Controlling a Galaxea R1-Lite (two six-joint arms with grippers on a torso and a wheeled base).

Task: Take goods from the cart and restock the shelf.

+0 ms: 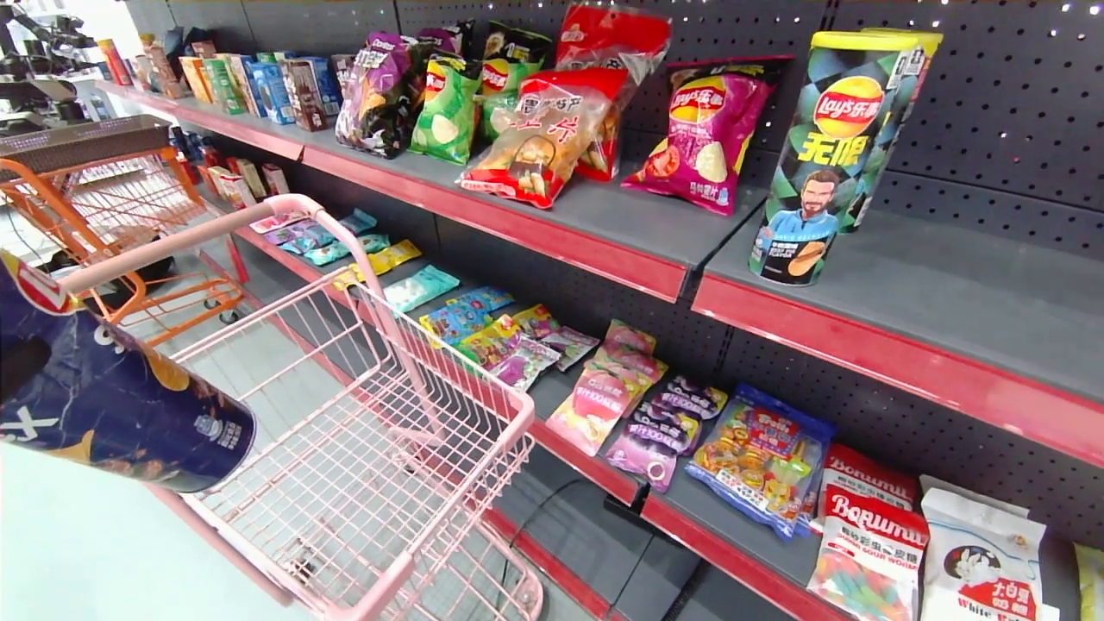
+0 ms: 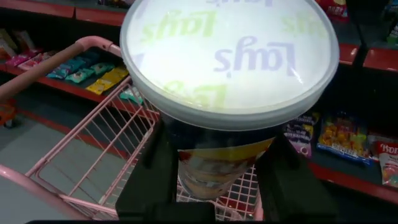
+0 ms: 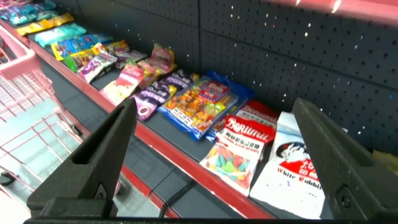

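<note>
Shelf (image 1: 949, 293): two grey boards with red front edges and a pegboard back, running along the right. Pink cart (image 1: 172, 243) sits beside it, next to the lower board. Orange cart (image 1: 121, 198) is further back on the left. Dark can (image 1: 112, 397) is over the cart's near left side, tilted and well apart from the shelf. Left gripper (image 2: 217, 180) has it: fingers (image 2: 149, 180) clamped on both sides of the body, below the white lid (image 2: 230, 56), with cart mesh underneath. Right gripper (image 3: 214, 174) hangs over the lower board's front edge, fingers (image 3: 93, 168) wide apart, nothing between them. Upper board: green can (image 1: 828, 164) upright at the left end of the right-hand section, a second can just behind it. Left of that are a purple chip bag (image 1: 707, 129), a red-topped bag (image 1: 543, 142) and a green bag (image 1: 444, 108), all leaning back. Lower board: flat candy packs in a row, incl. a blue bag (image 1: 759, 457), a red bag (image 1: 867, 552) just beside it and a white bag (image 1: 979, 561) at the near end.
</note>
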